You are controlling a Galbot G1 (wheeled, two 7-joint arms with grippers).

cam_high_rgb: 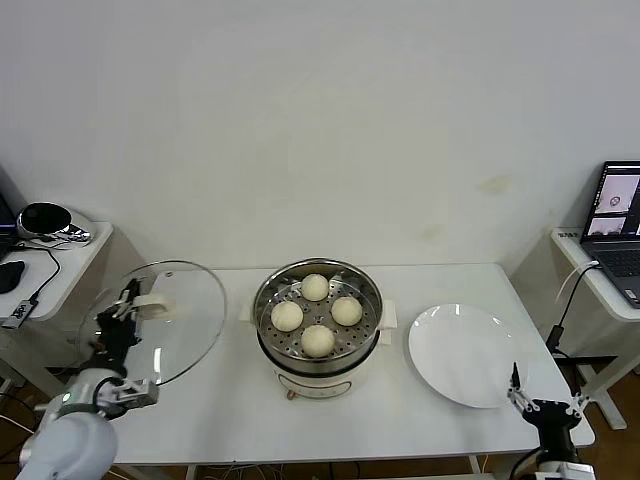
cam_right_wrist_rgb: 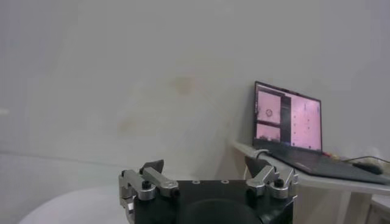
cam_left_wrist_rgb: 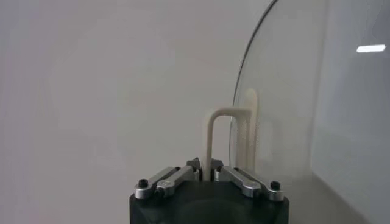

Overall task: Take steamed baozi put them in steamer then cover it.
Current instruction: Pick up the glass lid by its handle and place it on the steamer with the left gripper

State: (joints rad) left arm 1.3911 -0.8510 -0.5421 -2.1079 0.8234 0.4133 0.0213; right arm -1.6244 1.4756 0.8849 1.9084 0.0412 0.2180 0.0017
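Your four steamed baozi (cam_high_rgb: pixel 316 313) sit on the perforated tray inside the steamer (cam_high_rgb: pixel 268 340) at the table's (cam_high_rgb: pixel 230 410) middle. Your left gripper (cam_high_rgb: pixel 127 303) is clamped on the cream handle (cam_left_wrist_rgb: pixel 214 137) of the glass lid (cam_high_rgb: pixel 185 320), held tilted left of the pot. Your right gripper (cam_high_rgb: pixel 517 392) hangs with fingers apart by the white plate (cam_high_rgb: pixel 462 353)
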